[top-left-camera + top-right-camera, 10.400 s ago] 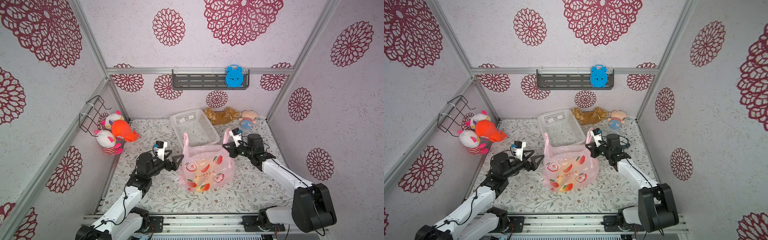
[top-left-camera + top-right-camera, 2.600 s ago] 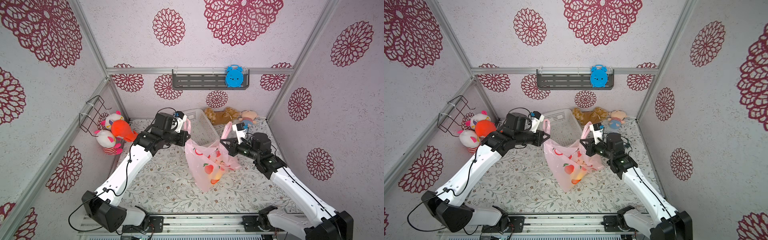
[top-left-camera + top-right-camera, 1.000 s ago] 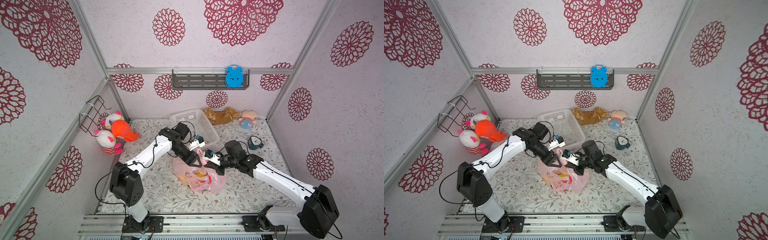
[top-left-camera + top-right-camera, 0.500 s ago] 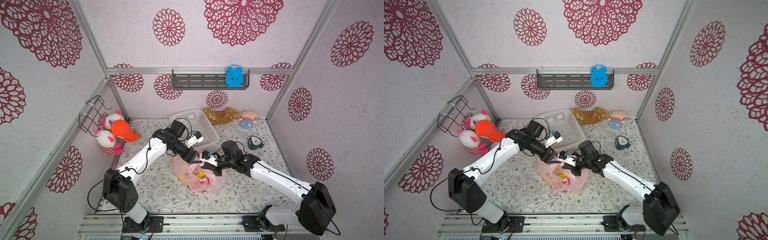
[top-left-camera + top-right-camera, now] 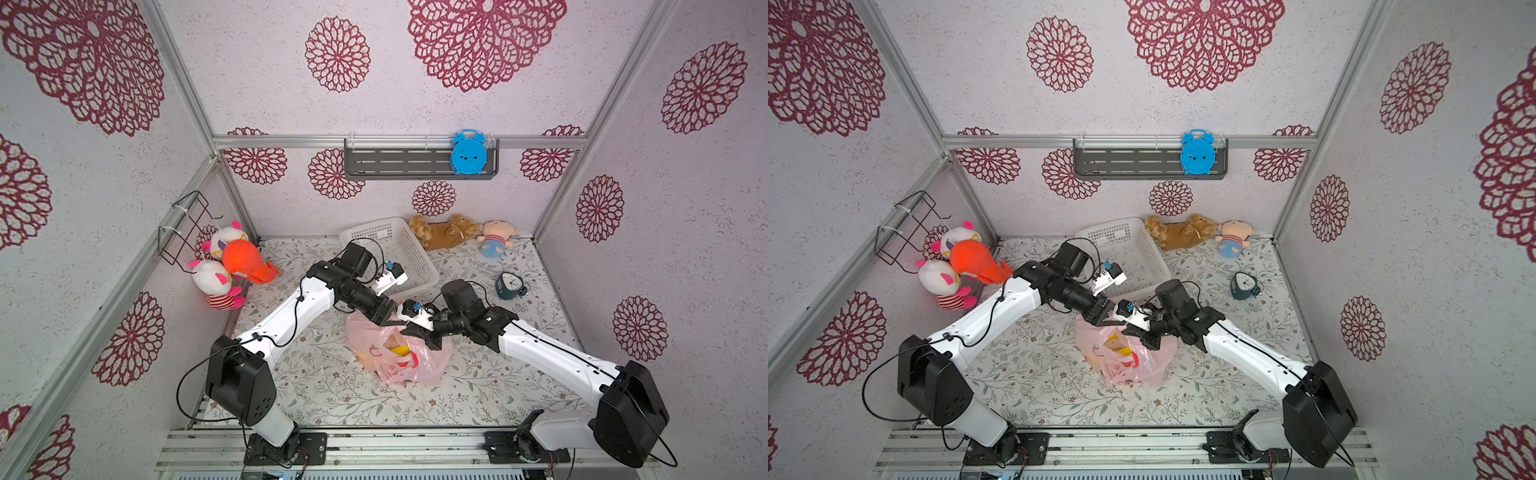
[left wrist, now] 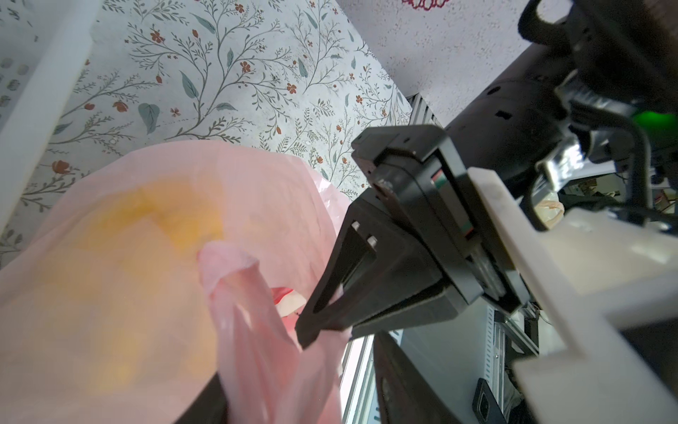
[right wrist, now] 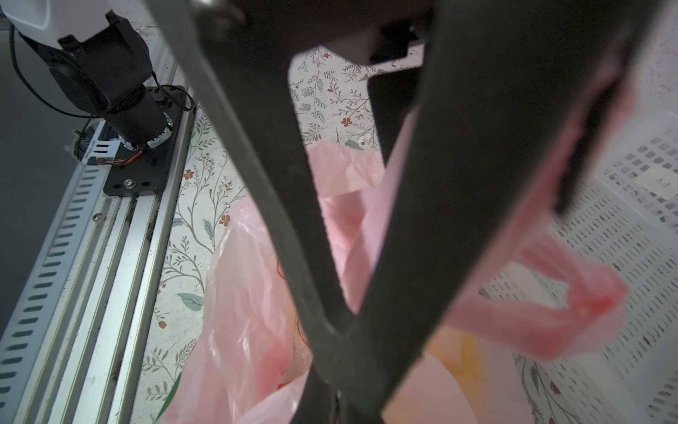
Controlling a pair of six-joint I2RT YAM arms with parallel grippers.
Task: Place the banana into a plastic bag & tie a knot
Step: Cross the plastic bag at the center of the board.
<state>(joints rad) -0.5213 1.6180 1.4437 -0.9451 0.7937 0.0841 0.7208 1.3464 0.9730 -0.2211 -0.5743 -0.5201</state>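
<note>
My right jaws were closed together on a handle strip of the plastic bag [image 5: 399, 368]. Whether my left jaws, close beside them above the bag, gripped anything, I could not tell. The bag lay on the table [image 5: 316, 374], near the white basket [image 5: 430, 276] corner. Bare table bordered its front and sides.

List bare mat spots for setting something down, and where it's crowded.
Free: mat strip between plastic bag and front rail; patch between right arm, dark clock and the right wall. Crowded: centre, where left gripper and right gripper meet over the bag; back edge with basket and plush toys.
</note>
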